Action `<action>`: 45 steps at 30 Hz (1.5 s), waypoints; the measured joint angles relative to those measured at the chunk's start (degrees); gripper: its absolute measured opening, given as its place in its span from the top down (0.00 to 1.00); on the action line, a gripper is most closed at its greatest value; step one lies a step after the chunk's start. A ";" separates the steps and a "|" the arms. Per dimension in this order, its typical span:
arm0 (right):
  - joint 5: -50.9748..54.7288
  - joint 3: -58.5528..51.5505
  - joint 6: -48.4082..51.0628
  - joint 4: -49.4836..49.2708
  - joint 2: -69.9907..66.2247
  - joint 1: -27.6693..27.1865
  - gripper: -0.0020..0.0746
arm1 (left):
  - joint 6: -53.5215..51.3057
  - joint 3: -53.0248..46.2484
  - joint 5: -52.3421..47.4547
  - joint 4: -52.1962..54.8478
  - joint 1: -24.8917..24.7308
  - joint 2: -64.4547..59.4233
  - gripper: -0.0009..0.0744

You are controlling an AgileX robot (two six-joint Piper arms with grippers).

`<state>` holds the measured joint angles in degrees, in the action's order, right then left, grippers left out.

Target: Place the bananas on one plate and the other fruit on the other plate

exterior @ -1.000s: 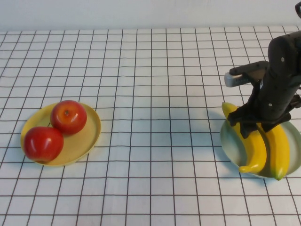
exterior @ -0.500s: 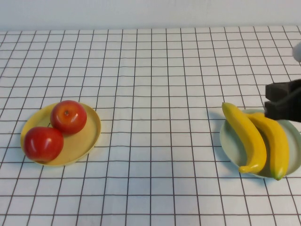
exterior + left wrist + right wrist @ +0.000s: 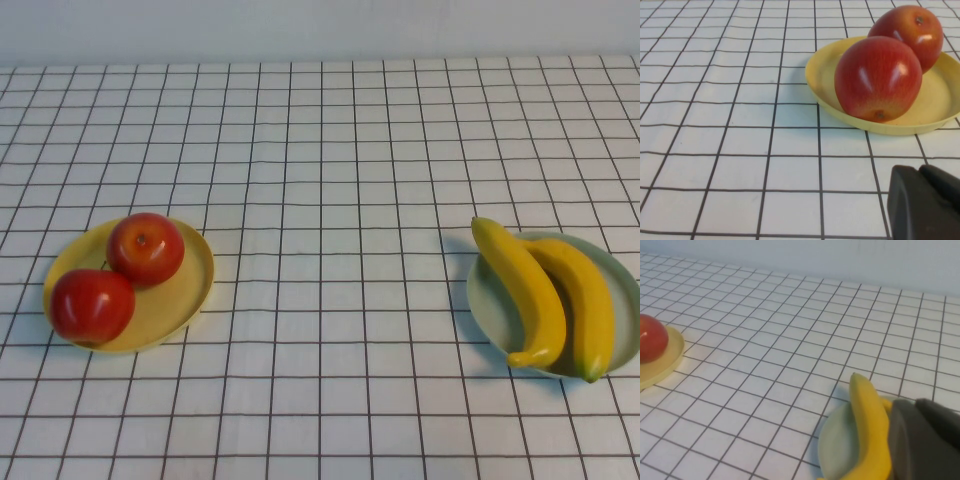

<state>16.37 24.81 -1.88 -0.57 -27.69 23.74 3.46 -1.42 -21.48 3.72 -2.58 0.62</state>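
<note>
Two yellow bananas point(image 3: 525, 290) point(image 3: 585, 300) lie side by side on the pale blue-green plate point(image 3: 490, 310) at the right. Two red apples point(image 3: 146, 248) point(image 3: 92, 305) sit on the pale yellow plate point(image 3: 180, 295) at the left. Neither arm shows in the high view. In the left wrist view my left gripper point(image 3: 920, 172) is shut and empty, a little short of the yellow plate point(image 3: 825, 65) and the apples point(image 3: 877, 77). In the right wrist view my right gripper point(image 3: 915, 410) is shut and empty, well above and back from the bananas on the blue-green plate point(image 3: 837, 445).
The table is covered by a white cloth with a black grid point(image 3: 330, 200). A pale wall runs along its far edge point(image 3: 320, 25). An apple point(image 3: 650, 337) on the yellow plate also shows far off in the right wrist view.
My right arm stood over the bananas' plate a second ago. It pulled back to the right and is now out of the high view. Fruit and plates have not moved.
</note>
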 joint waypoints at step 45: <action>5.56 -26.31 0.40 -1.24 28.16 -22.98 0.99 | 0.00 0.00 0.00 0.00 0.00 0.09 0.99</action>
<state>21.92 -1.50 -1.48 -1.81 0.46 0.76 3.46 -1.42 -21.48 3.72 -2.58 0.71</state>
